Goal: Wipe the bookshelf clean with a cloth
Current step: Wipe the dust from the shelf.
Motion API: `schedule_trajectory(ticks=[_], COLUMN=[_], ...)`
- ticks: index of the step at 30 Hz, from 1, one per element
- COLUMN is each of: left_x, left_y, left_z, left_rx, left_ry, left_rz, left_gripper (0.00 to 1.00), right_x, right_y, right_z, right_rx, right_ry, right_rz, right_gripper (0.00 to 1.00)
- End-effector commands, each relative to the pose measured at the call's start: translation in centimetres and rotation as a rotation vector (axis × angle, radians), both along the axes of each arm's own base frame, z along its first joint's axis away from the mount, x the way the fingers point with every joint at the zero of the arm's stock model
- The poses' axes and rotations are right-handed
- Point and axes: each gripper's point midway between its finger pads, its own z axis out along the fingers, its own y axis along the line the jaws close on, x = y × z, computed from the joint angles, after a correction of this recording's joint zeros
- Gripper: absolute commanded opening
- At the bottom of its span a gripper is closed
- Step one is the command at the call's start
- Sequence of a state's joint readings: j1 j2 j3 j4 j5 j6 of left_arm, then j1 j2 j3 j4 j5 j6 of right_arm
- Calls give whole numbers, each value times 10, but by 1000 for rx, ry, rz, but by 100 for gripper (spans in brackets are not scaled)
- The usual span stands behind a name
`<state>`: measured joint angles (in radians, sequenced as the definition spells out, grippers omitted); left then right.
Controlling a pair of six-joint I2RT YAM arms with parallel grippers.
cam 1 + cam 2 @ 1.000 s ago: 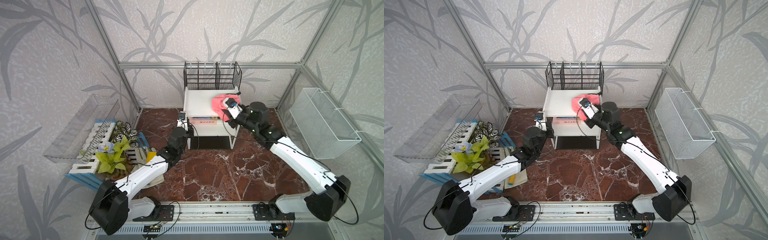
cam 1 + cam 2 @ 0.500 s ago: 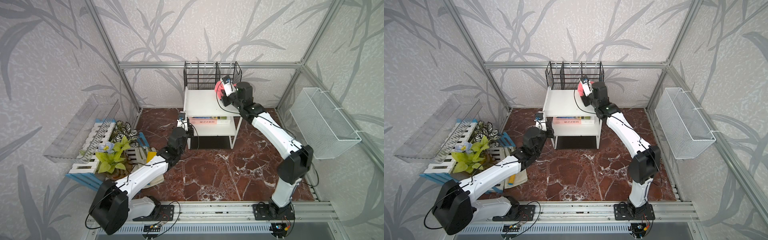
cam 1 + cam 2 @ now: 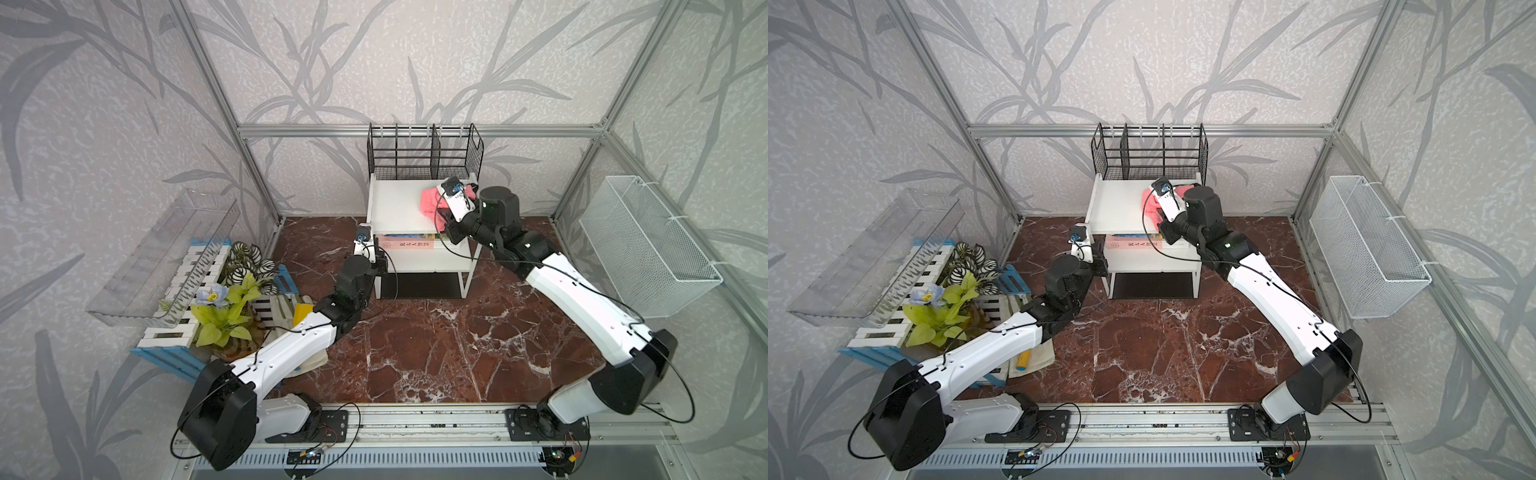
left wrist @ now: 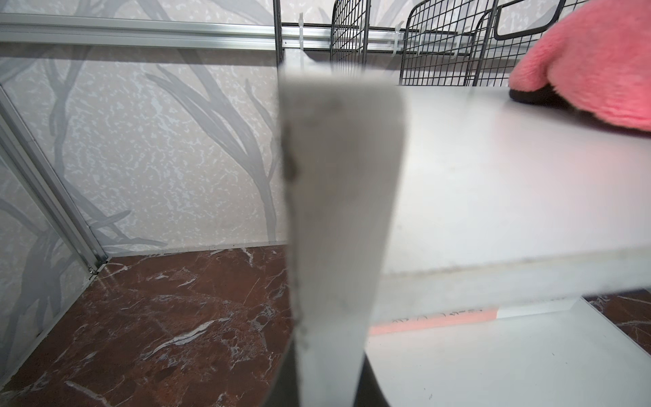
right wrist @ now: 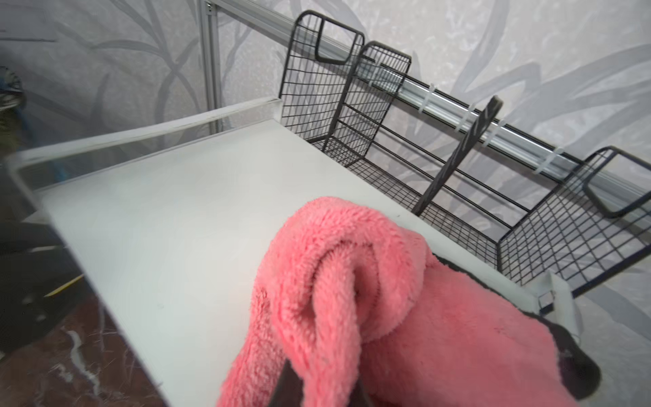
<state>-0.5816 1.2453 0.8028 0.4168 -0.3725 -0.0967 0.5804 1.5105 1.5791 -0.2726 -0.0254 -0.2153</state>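
The soft pink terry cloth [image 3: 430,203] with its dark reverse lies bunched on the top board of the small white bookshelf [image 3: 395,203] of flat boards on a thin tube frame. It sits at the board's right rear part, just beside the black wire-grid rack [image 3: 419,160] standing behind. The right gripper [image 5: 322,391] is pressed together on a fold of the cloth, its dark fingers [image 5: 287,386] half buried in the pile. The left gripper [image 3: 381,262] is clamped on the bookshelf's front left post, which fills the middle of the left wrist view as a blurred white bar, so it seems to brace the unit.

The step in hand looks like wiping the top board, most of which lies bare to the left. To do it well, the bunch should be pressed low enough that pile, not fingers, meets the board. The strokes should overlap from the rack side toward the front and stop short of the raised rail at the left edge. The brace on the post should hold, since the light frame would likely slide on the marble-patterned floor [image 3: 415,332].

On the shelf below, a stacked book's spine [image 3: 409,246] carries dark characters on a pink band; they are too small to read. No brand shows anywhere.
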Motion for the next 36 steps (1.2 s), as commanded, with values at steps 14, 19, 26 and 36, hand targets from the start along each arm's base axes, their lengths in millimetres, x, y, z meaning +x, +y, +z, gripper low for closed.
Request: schedule_trajectory(ticks=[14,19,26,36], left_x=[3,4,5,1], left_y=[-22,-23,-25,-34], left_z=[-3,-4,-5,-3], left_rx=[-108,-96,-102,-99], left_ry=[15,20,22,22], left_rz=[-88,-84,-95,-151], left_gripper=[0,0,0,0], right_x=[27,-34,75,82], right_y=[72,92,89,160], right_z=[-16,-11,-51,-35], right_rx=[-72,31,10,5], right_ry=[9,-16,82,83], right_rz=[68,271,10,208], right_gripper=[0,0,0,0])
